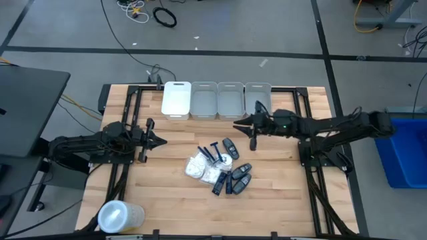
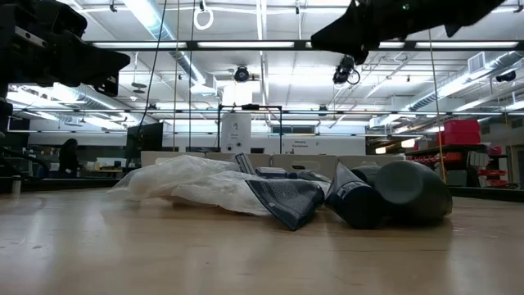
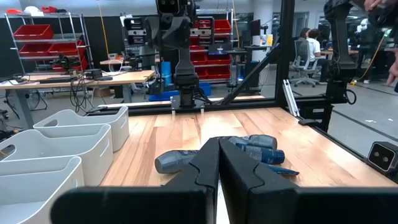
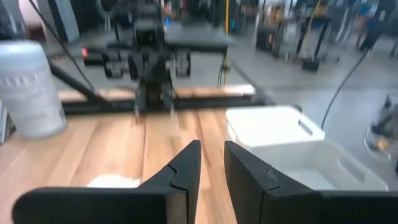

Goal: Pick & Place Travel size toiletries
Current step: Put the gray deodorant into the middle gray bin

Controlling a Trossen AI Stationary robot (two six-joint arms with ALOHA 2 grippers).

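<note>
Toiletries (image 1: 220, 167) lie between both raised arms; left jaws together, right slightly apart.

No legible txt/labels; print on dark containers (image 3: 256, 143) too small to read

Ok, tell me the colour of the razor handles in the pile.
Dark blue razors; the high view shows them best.
</note>
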